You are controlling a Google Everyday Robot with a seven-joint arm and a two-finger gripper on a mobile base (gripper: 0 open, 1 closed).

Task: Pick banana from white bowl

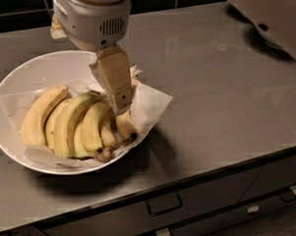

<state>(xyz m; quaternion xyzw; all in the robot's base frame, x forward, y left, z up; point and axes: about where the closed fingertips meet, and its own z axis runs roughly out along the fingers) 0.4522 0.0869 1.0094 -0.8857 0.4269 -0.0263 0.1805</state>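
Note:
The white bowl (18, 81) sits on the left of the grey counter, lined with crumpled white paper (152, 102). Several bananas lie side by side in it. The long curved banana (69, 121) with a greenish tinge lies in the middle of the bunch, between a big yellow one (39, 117) on the left and shorter brown-tipped ones (124, 128) on the right. My gripper (120, 104) hangs from its round white wrist (92, 19) over the right side of the bowl. Its tan tip is low over the short right-hand bananas, just right of the long banana.
The counter (226, 102) stretches to the right of the bowl. A pale part of the arm (271, 16) crosses the top right corner. The counter's front edge runs below the bowl, with drawers and handles (164, 205) under it.

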